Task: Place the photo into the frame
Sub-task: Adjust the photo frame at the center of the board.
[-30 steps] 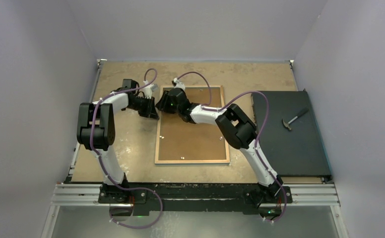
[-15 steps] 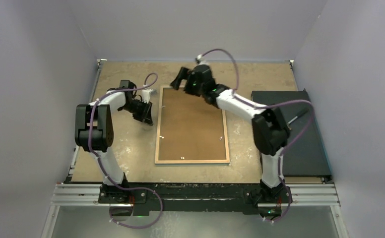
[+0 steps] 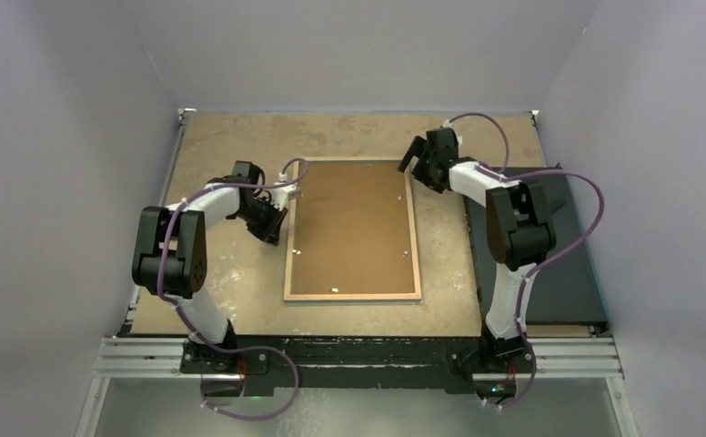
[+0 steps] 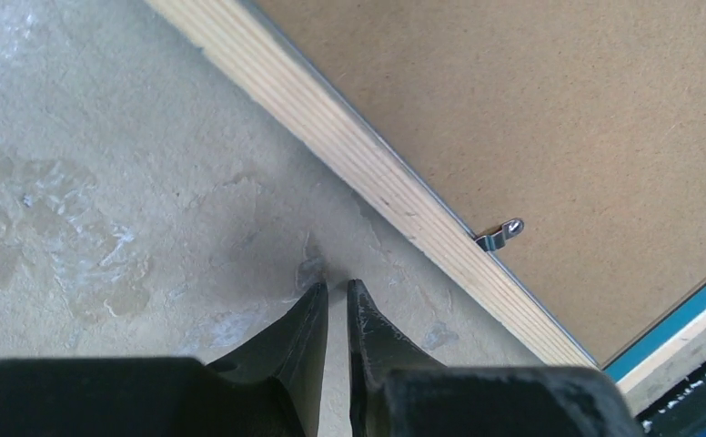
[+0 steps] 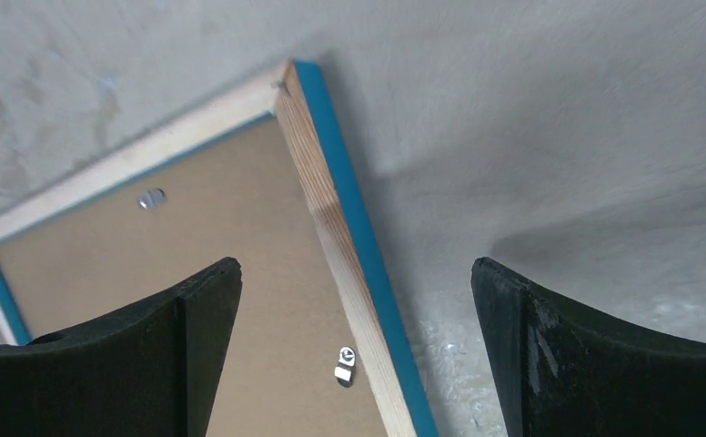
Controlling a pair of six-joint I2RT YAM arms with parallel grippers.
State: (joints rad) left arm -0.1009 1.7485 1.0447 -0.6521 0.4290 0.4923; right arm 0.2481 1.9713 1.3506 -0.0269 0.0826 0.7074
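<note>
The frame lies face down mid-table, its light wood rim up and a brown backing board filling it. The photo is hidden. My left gripper sits low over the bare table just left of the frame's left rim. Its fingertips stand almost together with only a slit between them and nothing in it. A metal clip pokes from the rim over the board. My right gripper hovers over the frame's far right corner. Its jaws are wide open and empty, straddling the blue edge.
A dark flat panel covers the table's right side, partly behind my right arm. Small metal clips sit on the backing board near the rim. Grey walls close in on three sides, and a metal rail runs along the near edge.
My right arm swung from the frame's far left corner across to its far right corner, and its jaws opened wide. My left gripper shifted a little nearer along the frame's left edge.
</note>
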